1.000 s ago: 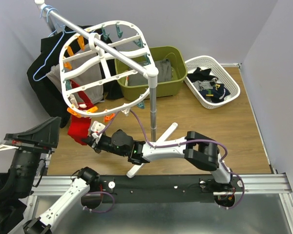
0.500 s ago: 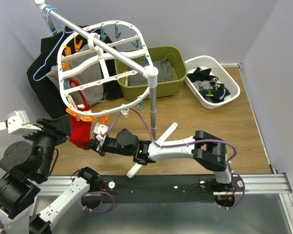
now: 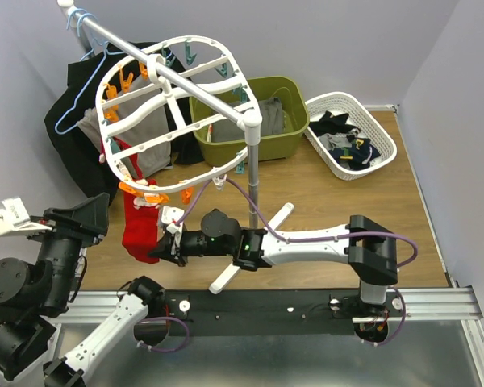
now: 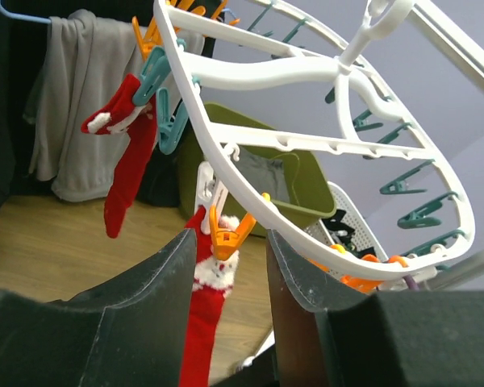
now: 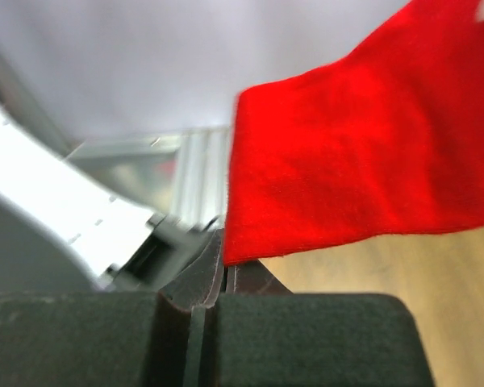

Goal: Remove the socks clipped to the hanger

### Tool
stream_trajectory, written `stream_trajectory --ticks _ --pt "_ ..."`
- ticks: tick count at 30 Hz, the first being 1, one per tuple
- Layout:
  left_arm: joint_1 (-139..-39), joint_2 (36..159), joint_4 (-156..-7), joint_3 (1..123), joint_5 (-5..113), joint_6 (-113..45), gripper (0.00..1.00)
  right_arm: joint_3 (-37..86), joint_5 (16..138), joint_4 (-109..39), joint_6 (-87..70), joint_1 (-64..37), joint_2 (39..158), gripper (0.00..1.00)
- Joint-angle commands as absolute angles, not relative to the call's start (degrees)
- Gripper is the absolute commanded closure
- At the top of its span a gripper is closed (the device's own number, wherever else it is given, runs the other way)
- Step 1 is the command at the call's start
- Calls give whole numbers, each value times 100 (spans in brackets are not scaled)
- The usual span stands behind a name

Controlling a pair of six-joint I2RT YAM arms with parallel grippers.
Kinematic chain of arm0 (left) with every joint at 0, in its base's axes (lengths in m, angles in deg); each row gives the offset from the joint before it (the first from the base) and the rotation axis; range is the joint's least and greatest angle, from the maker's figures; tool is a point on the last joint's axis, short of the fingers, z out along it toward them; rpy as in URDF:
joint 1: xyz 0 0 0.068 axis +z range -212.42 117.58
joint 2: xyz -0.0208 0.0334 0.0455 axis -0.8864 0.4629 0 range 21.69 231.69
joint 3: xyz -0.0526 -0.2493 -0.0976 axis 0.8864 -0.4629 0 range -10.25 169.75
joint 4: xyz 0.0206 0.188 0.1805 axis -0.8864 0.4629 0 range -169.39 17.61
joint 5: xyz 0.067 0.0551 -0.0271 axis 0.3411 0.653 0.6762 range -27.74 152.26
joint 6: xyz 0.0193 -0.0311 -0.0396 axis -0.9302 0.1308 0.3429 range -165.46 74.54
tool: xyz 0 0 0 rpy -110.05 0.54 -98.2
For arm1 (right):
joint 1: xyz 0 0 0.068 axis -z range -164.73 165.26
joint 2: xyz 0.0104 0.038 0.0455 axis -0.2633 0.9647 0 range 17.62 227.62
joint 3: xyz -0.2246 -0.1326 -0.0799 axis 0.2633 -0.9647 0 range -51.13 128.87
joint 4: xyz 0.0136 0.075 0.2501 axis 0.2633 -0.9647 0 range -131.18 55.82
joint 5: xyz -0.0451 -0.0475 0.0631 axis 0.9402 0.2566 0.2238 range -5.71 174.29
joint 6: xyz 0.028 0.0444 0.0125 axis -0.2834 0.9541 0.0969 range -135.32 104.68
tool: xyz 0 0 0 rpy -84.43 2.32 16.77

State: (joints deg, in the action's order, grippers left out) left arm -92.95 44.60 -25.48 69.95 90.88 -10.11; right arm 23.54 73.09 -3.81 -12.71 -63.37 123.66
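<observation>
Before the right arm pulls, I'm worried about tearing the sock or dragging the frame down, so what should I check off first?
1. The right claw is shut on the red sock: ok, though it pinches only the edge.
2. That sock is released from its orange peg: not ok, it is clipped.
3. The left claw is open to work the peg: ok, jaws apart, short of the peg.
4. The hanger is hooked on the rail: ok, frame tilted.
5. The second red sock is clear of the pull: ok, it hangs apart.
6. The grip is firm enough to hold: cannot tell.
</observation>
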Motion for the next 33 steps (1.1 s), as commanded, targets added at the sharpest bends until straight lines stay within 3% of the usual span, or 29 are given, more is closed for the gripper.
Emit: stream_trajectory --ticks 1,8,13,16,28,33 --pt "-9336 4383 -2762 7043 8898 -1171 52 2393 6225 -1537 -1032 -6366 11888 99" --pt "-9389 4436 -2780 6956 8627 -1136 48 1805 5047 -1440 -584 -6357 11097 99" --pt "-9494 4278 -3017 6596 8161 -935 32 1778 4756 -1678 -504 -6331 10833 99" --pt "-9625 4199 -3245 6202 7704 -514 28 1865 4589 -1897 -504 -6278 10806 99" --pt "-10100 3918 -3940 5462 7597 481 29 1699 4536 -1775 -381 -6269 10578 99" --pt "-10355 3839 -4124 5295 7904 727 38 1655 4544 -1775 -364 -6269 10499 99"
